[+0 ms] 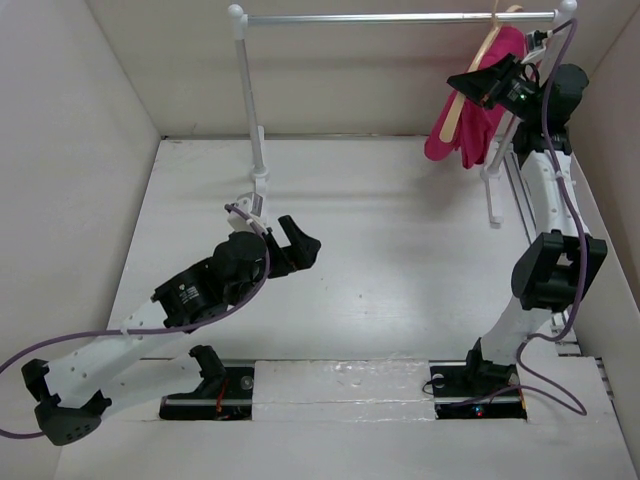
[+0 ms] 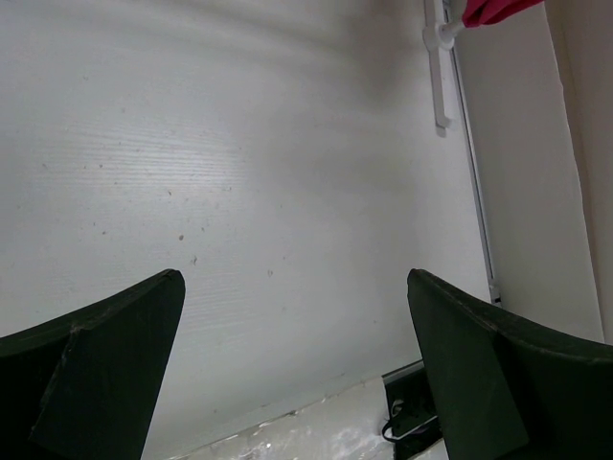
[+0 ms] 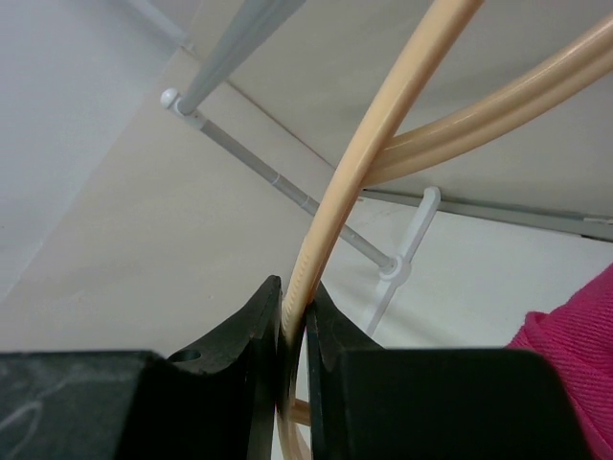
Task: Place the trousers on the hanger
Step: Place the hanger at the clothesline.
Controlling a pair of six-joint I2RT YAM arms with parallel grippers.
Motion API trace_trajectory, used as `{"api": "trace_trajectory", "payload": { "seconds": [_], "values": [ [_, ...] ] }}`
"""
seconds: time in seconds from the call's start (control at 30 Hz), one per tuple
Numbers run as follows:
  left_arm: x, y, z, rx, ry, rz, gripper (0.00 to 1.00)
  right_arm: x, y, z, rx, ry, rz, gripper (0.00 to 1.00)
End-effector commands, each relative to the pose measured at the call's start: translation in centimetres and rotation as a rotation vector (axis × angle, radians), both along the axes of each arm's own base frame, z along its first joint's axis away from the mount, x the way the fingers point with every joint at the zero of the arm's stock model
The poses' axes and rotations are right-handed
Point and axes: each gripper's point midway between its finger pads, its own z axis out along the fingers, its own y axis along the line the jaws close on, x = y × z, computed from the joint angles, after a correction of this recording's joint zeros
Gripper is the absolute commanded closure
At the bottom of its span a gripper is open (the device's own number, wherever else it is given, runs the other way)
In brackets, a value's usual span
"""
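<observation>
Left arm (image 1: 200, 290): lies low, forearm angled forward and inward. Left gripper (image 1: 303, 243): jaws spread wide, nothing between them. Right arm (image 1: 545, 190): raised high at the far right, wrist bent toward the left. Right gripper (image 1: 478, 85): jaws pinched narrow on the hanger (image 3: 337, 196), with both fingers (image 3: 259, 326) pressed against its thin bar.

light: bright, even | shadows: soft | focus: close-ups slightly blurred

Tan hanger (image 3: 460, 131) smooth wood, poss. plastic; trousers (image 1: 478, 120) matt pink cloth; rail (image 1: 400, 17) shiny metal.
</observation>
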Motion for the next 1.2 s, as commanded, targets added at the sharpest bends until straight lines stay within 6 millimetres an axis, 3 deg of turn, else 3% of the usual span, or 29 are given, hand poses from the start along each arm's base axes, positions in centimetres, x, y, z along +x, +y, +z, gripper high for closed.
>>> {"api": "trace_trajectory", "payload": {
  "seconds": [0.0, 0.2, 0.37, 0.6, 0.7, 0.73, 0.8, 0.83, 1.03, 1.1, 1.13, 1.17],
  "values": [
    [0.1, -0.5, 1.8, -0.045, -0.034, -0.009, 0.01, -2.0, -0.8, 8.6, -0.085, -0.413, -0.048, 1.00],
    [-0.1, 0.1, 1.6, -0.051, -0.028, 0.009, 0.01, -0.2, -3.7, 6.7, -0.054, -0.366, -0.102, 1.00],
    [-0.1, 0.3, 1.3, -0.041, -0.020, 0.019, 0.01, 1.1, -4.9, 5.1, -0.039, -0.337, -0.115, 1.00],
    [0.1, 0.2, 1.5, -0.037, -0.017, 0.019, 0.01, 1.4, -6.4, 2.7, -0.035, -0.290, -0.145, 0.99],
    [0.1, 0.1, 1.6, -0.039, -0.017, 0.017, 0.01, 1.2, -6.9, 1.6, -0.039, -0.269, -0.163, 0.72],
    [0.1, 0.1, 1.6, -0.035, -0.017, 0.018, 0.01, 1.0, -7.5, 1.4, -0.047, -0.265, -0.173, 0.54],
    [0.2, 0.0, 1.5, -0.030, -0.014, 0.022, 0.01, 1.0, -7.9, 0.5, -0.078, -0.242, -0.186, 0.40],
    [0.3, 0.1, 1.8, -0.032, -0.020, 0.028, 0.01, 0.3, -8.2, 1.0, -0.102, -0.254, -0.203, 0.31],
    [1.3, -0.6, 3.6, -0.026, -0.052, 0.027, 0.01, -0.4, -11.6, -1.0, -0.322, -0.144, -0.351, 0.15],
    [1.6, -1.0, 4.1, -0.018, -0.065, 0.020, 0.01, -1.4, -12.2, -1.6, -0.366, -0.111, -0.389, 0.13],
    [2.0, -0.9, 5.0, -0.028, -0.079, 0.031, 0.01, -1.8, -13.5, -2.8, -0.375, -0.080, -0.419, 0.11],
    [2.0, -1.0, 5.1, -0.026, -0.083, 0.029, 0.01, -2.9, -13.3, -2.4, -0.405, -0.093, -0.433, 0.10]
  ]
}}
